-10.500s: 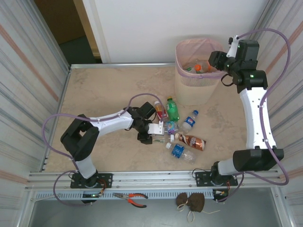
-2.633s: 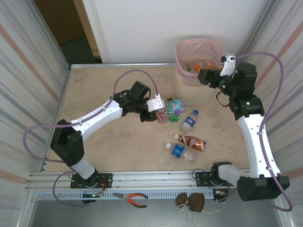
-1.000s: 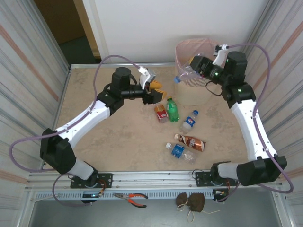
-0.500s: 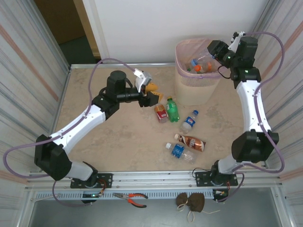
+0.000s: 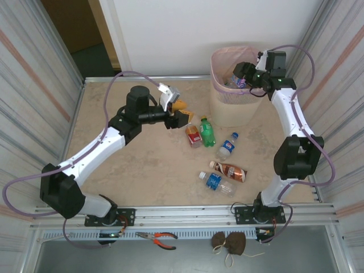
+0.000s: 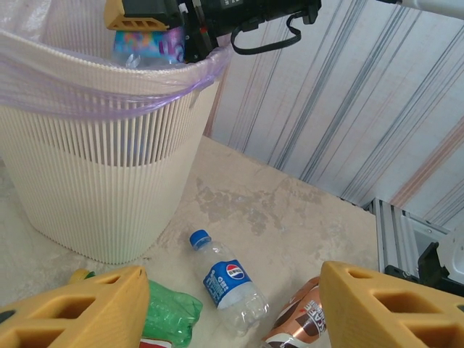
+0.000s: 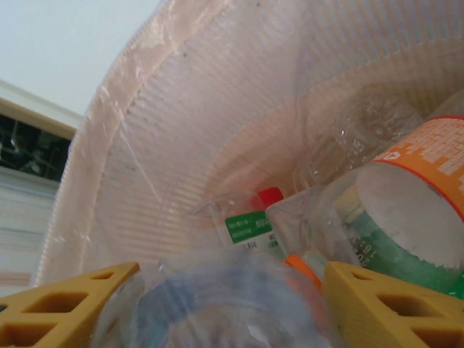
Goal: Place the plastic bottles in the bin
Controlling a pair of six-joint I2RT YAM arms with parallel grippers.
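Blurring obscures the bottle [image 7: 217, 312] between the right fingers [image 7: 65, 304].

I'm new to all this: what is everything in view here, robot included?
table: one, beige, under everything.
bin: one, beige with pink liner, far right of table.
bottles in bin: several, clear with orange or green labels, count unclear.
bottles on table: five, one green, one brown, one red-labelled, two blue-labelled, lying in front of bin.
pliers: one, red handles, near ledge.
brown bundle: one, near ledge, right of pliers.
arms: two, white and black, lilac cables, bases at near edge.
left tool: one, yellow and black, open and empty, above table left of bin.
right tool: one, yellow and black, over bin, a clear bottle between its jaws.
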